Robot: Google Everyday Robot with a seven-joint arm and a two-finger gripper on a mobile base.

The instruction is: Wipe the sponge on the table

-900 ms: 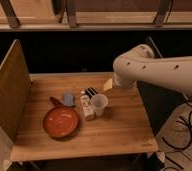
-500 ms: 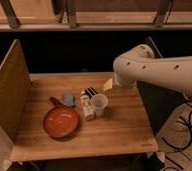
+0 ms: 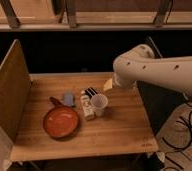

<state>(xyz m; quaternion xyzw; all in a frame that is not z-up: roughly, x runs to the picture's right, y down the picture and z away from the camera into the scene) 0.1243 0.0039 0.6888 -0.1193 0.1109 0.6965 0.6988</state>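
Observation:
The blue-grey sponge (image 3: 69, 97) lies flat on the wooden table (image 3: 120, 131), left of centre, just behind the orange pan (image 3: 61, 121) and next to its handle. My white arm (image 3: 154, 70) reaches in from the right above the table's back right part. My gripper (image 3: 108, 84) is mostly hidden behind the arm's rounded end; only a small tan piece shows at its lower left. It hangs far to the right of the sponge and touches nothing I can see.
A pale upright carton (image 3: 88, 107), a white cup (image 3: 99, 104) and a black-and-white striped item (image 3: 91, 92) cluster at the table's centre. A tall tan panel (image 3: 9, 90) walls the left side. A dark panel stands at the right, with cables (image 3: 185, 136) on the floor.

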